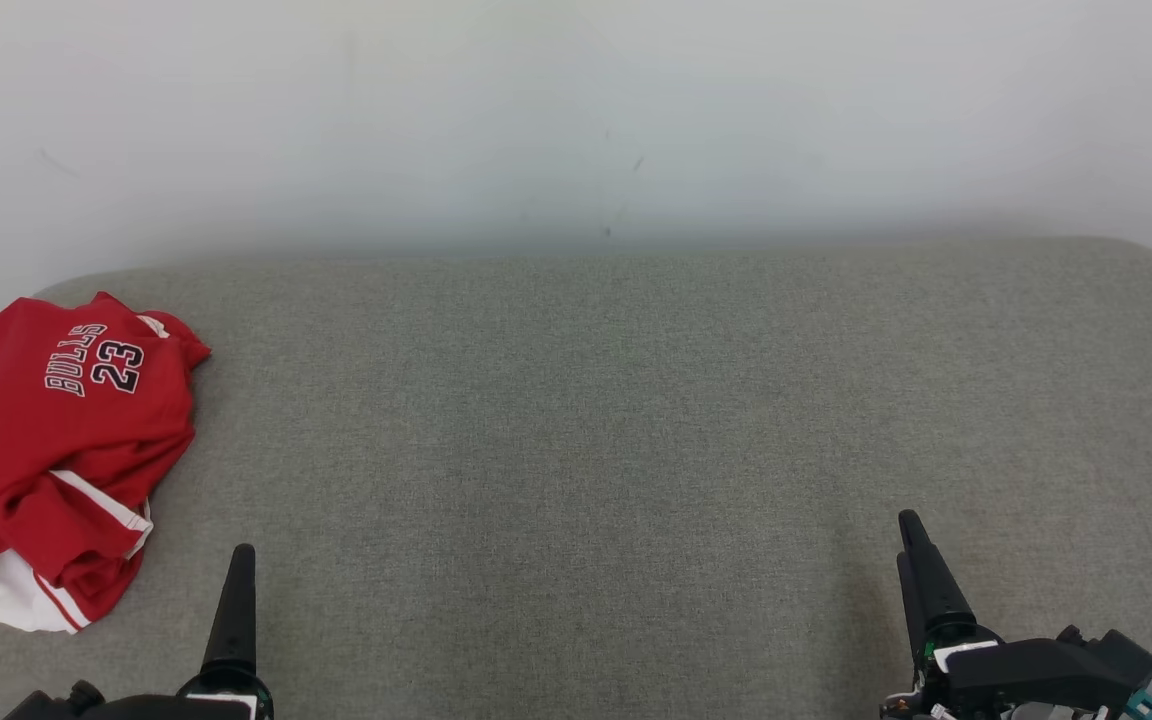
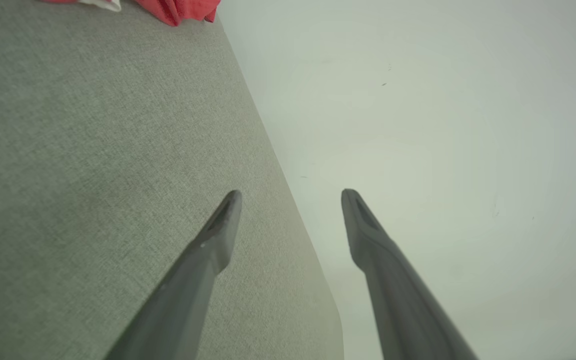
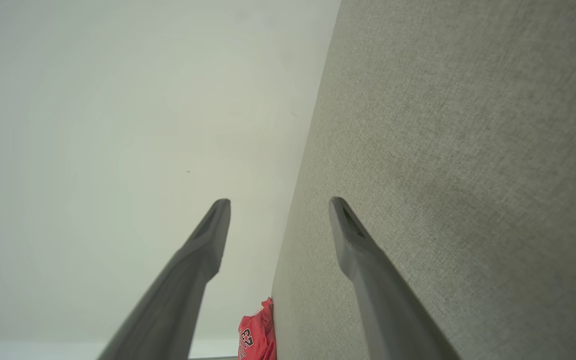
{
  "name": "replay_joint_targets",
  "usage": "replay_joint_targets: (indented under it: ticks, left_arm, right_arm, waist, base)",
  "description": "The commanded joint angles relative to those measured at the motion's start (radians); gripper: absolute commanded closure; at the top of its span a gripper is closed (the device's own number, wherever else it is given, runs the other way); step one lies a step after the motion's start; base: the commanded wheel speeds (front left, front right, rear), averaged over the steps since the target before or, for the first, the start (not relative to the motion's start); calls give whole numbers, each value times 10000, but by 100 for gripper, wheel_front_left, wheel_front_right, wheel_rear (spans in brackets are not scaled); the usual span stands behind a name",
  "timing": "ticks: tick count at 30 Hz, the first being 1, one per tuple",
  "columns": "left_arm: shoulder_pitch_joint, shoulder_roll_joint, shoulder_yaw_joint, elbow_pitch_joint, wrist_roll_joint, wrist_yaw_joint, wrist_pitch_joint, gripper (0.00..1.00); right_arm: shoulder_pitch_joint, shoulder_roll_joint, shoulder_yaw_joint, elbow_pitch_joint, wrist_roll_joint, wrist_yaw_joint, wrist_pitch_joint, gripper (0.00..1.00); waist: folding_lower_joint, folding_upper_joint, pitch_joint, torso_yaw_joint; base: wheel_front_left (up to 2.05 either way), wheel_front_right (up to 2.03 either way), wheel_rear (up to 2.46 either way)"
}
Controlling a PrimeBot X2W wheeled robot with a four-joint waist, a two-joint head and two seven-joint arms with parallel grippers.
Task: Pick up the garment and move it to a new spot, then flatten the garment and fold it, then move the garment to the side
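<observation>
Lying crumpled at the left edge of the table (image 1: 576,420), the garment (image 1: 46,440) looked unfolded, so the pick-up, flattening, folding and setting aside all seemed left to do. The left hand (image 2: 292,195) and the right hand (image 3: 279,202) hung over the table's near edge, fingers spread wide, holding nothing.

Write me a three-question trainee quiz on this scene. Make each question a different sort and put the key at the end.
1. Multiple choice: on the grey surface, the crumpled red jersey lies at the robot's A) left, B) middle, C) right.
2. True or false: the left gripper is holding the jersey.
3. Fill in: the right gripper has its jaws ____, with nothing between them.
Key: 1 A; 2 false; 3 open.
</observation>
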Motion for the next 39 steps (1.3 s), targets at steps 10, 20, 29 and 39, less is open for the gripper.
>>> replay_joint_targets:
  ticks: [10, 20, 29, 39]
  left_arm:
    - [13, 45, -12, -529, 2509, 187, -503, 0]
    - [87, 52, -265, -682, 4788, 513, -862, 0]
    - [188, 159, -430, -736, 6331, 690, -1126, 0]
    - [286, 314, -656, -821, 7712, 941, -1428, 0]
  right_arm:
    - [-9, -23, 176, -522, -2270, -5, -498, 0]
    - [55, -27, 347, -704, -4546, -7, -855, 0]
    - [145, -16, 432, -750, -6130, -8, -1115, 0]
    - [233, -2, 457, -853, -7964, -10, -1421, 0]
  waist:
    - [0, 0, 22, -15]
    - [0, 0, 20, -28]
    - [0, 0, -21, -27]
    - [0, 0, -66, -50]
  base:
    - [0, 0, 0]
    - [0, 0, 0]
    - [0, 0, 0]
    - [0, 0, 0]
